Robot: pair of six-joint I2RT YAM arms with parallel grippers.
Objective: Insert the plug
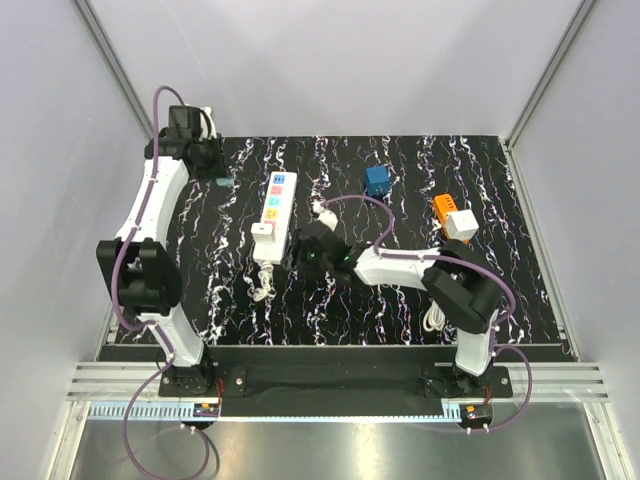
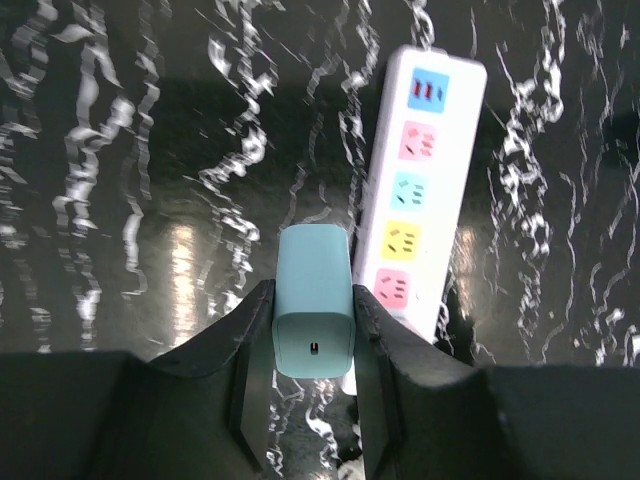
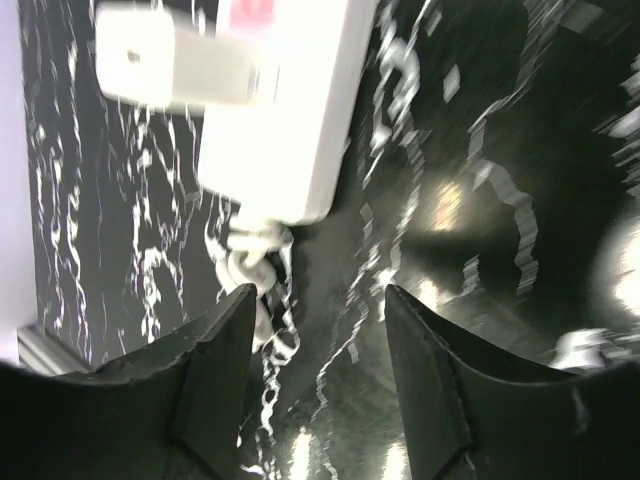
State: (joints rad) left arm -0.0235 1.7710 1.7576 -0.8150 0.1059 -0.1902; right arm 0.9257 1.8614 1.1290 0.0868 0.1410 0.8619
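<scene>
My left gripper (image 2: 313, 295) is closed on a teal charger plug (image 2: 312, 258), pinched by its sides and held above the table at the far left. The white power strip (image 2: 453, 200) lies to the charger's right and slightly nearer. Its long axis runs near to far, with five coloured sockets in a row. My left arm is the one carrying the plug. My right gripper (image 3: 318, 300) sits near the strip's near end, its jaws apart with nothing between them. A white adapter (image 1: 262, 231) already fills the nearest place on the strip. The charger's prongs are out of sight. The right wrist view is blurred and overexposed, showing only the strip's end and its coiled cord (image 3: 255, 275).
</scene>
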